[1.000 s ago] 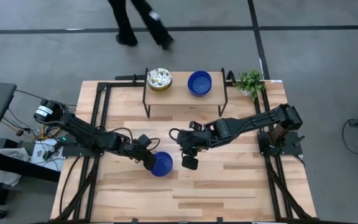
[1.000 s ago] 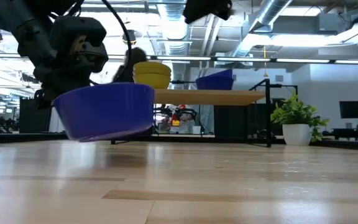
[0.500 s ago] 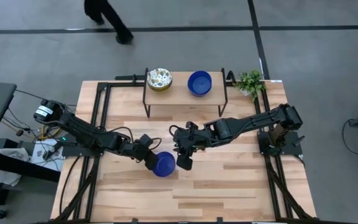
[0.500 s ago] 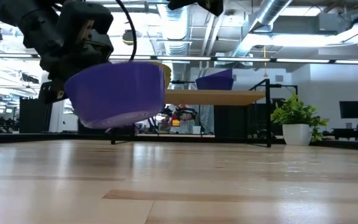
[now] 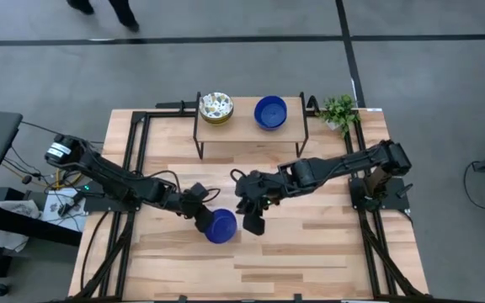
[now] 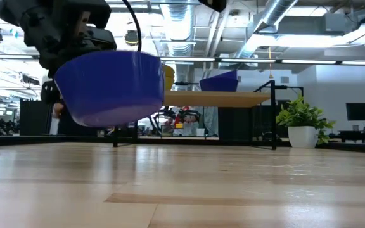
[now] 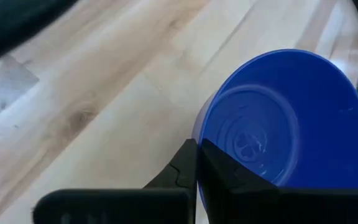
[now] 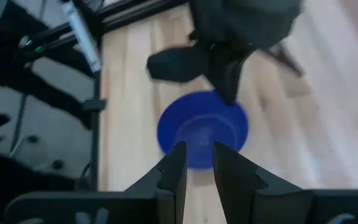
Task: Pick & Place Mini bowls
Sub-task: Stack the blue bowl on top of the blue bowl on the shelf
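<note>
A glossy blue mini bowl hangs just above the middle of the wooden table, with my left gripper shut on it. In the low view the bowl floats clear of the tabletop, slightly tilted. My right gripper hovers open just right of the bowl, a little above it, and its fingers hold nothing. At the table's far side, a cream floral bowl stack and another blue bowl rest on a small shelf. My left gripper pinches the bowl's rim on the side toward the table's left, one finger inside the bowl and one outside its wall. The fingers slant down from the table's left. The bowl is lifted clear of the table, mouth up and slightly tilted.
A small green plant in a white pot stands at the far right corner. Black frame rails run along the table's left and right sides. A person's legs show on the floor beyond the far edge.
My left gripper has raised the blue bowl a little higher above the table, and the bowl's tilt has shifted. My right gripper has turned at the wrist beside the bowl and stays open.
</note>
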